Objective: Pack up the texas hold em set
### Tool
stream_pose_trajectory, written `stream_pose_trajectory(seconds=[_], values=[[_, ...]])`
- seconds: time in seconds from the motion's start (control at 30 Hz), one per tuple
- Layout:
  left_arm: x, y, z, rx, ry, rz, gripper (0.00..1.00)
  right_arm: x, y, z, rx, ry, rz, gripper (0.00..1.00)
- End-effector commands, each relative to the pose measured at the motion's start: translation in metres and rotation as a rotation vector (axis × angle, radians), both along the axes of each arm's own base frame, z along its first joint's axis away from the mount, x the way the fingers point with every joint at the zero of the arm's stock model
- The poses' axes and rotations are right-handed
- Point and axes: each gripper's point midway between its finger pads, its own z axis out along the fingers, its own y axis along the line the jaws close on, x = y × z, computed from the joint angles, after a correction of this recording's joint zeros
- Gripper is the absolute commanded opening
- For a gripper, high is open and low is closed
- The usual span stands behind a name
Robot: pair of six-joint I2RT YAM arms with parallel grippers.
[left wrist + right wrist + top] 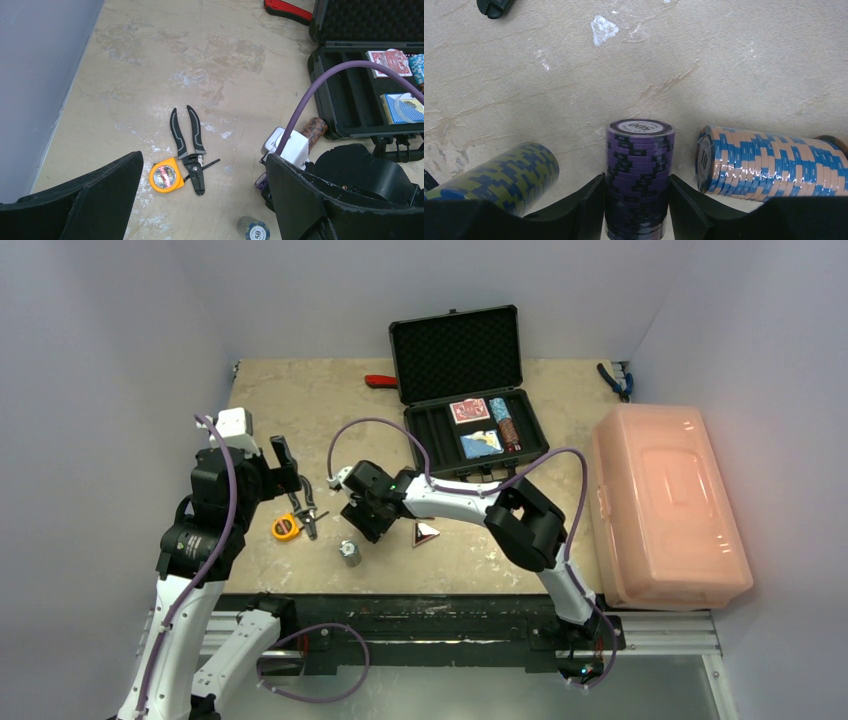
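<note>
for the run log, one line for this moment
right gripper: shut on purple chip stack | left gripper: open, empty | briefcase: open

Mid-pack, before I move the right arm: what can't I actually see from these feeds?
The purple chip stack: base cut off by the right wrist view's bottom edge; in the top view the right gripper covers it.
The green-and-blue stack: near end, right wrist view, behind a finger.
The brown stack: one end, left wrist view, behind the right wrist camera.
The pink bin: contents, top view, under its lid.
</note>
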Motion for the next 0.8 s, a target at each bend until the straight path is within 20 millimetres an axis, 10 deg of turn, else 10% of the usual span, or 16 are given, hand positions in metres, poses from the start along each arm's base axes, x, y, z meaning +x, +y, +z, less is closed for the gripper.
stream_pose_trajectory(seconds=[0.0,0.37,0.77], values=[[0.003,0.002,0.012,0.005,-0.042,0.008,0.93,0.004,0.012,0.010,0.025,-0.026,0.021,0.50],[0.003,0.003,0.013,0.008,-0.043,0.011,0.93,0.002,0.027,0.054,0.108,-0.038,0.034,0.00],[0.002,0.007,0.015,0.020,-0.051,0.029,0.93,0.023,0.035,0.167,0.313,-0.179,-0.090,0.00]])
